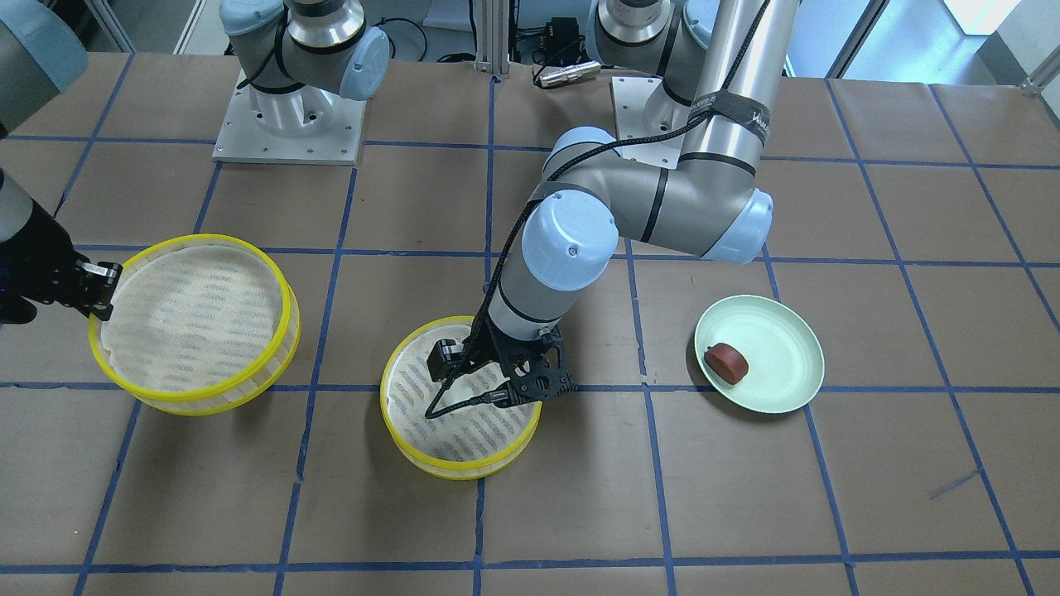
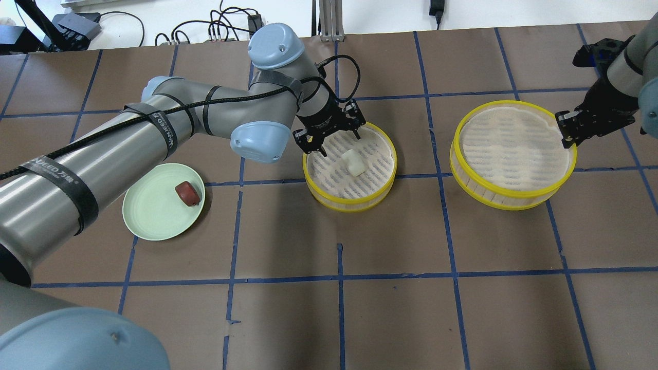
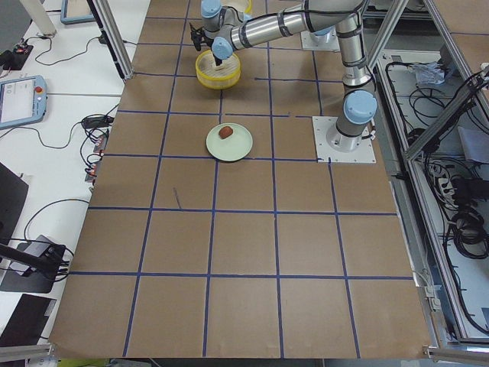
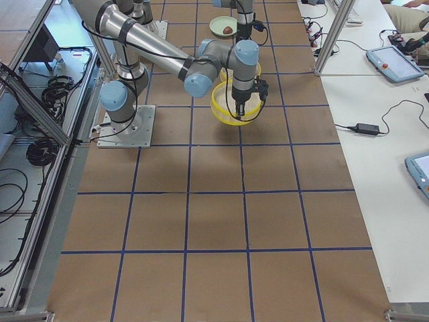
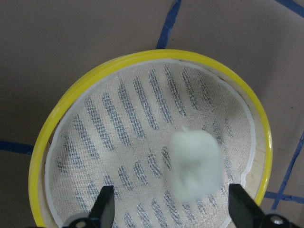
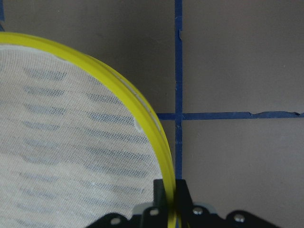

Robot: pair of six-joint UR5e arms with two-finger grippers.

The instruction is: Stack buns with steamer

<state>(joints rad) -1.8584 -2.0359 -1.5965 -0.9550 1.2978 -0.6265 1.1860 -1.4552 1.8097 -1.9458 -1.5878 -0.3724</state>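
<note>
Left gripper [image 2: 334,143], jaws apart, hovers above the white bun [image 2: 353,163] lying in the centre steamer tray [image 2: 349,201] on the table [image 2: 390,308], while the right gripper [image 2: 567,134] is clamped on the rim of the second steamer tray [image 2: 506,198] and the red-brown bun [image 2: 187,192] sits on the green plate [image 2: 149,216].

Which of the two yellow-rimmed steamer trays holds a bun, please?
The centre tray, below the left gripper, holds the small white bun; the other tray, in the right gripper, holds none.

A brown table [image 2: 401,324] is lying under a blue tape grid [image 2: 340,308]. Black cables [image 2: 221,32] are trailing beyond its far edge. A tablet [image 3: 17,99] is resting on a white side bench [image 3: 57,76].
</note>
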